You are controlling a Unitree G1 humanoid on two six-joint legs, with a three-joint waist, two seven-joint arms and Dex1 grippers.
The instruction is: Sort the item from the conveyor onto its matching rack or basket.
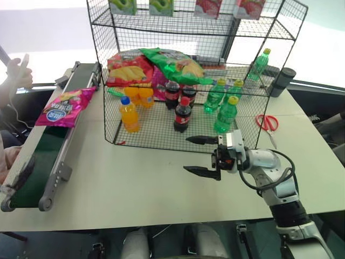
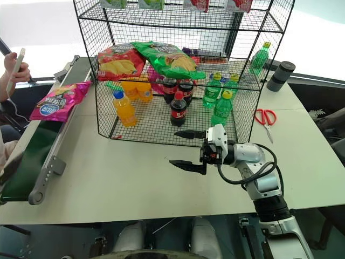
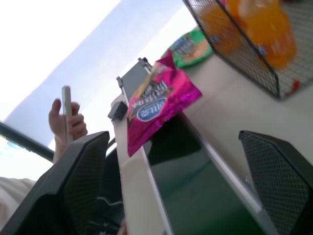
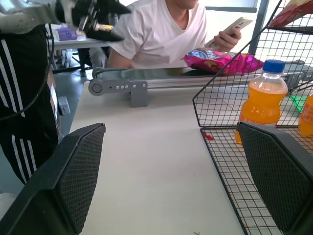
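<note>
The right gripper [image 1: 201,156] hovers over the white table [image 1: 135,183] just in front of the black wire rack [image 1: 188,75], pointing toward the robot's left with its two black fingers spread wide and nothing between them. The left gripper [image 3: 176,196], seen from its own wrist camera, also has its fingers wide apart and empty, aimed toward the conveyor [image 1: 38,167]. On that dark green belt lies the magenta-pink chip bag [image 1: 66,106], near the belt's far end and partly overhanging the side rail, untouched by either gripper. Inside the rack's lower tier stand orange drink bottles [image 1: 129,114], cola bottles [image 1: 182,114] and green bottles [image 1: 226,115], with a red chip bag [image 1: 128,68] and a green chip bag [image 1: 175,65] on the shelf above. Red scissors [image 1: 267,124] lie on the table to the rack's right. Beyond the conveyor a person's hand [image 1: 20,73] holds a phone.
</note>
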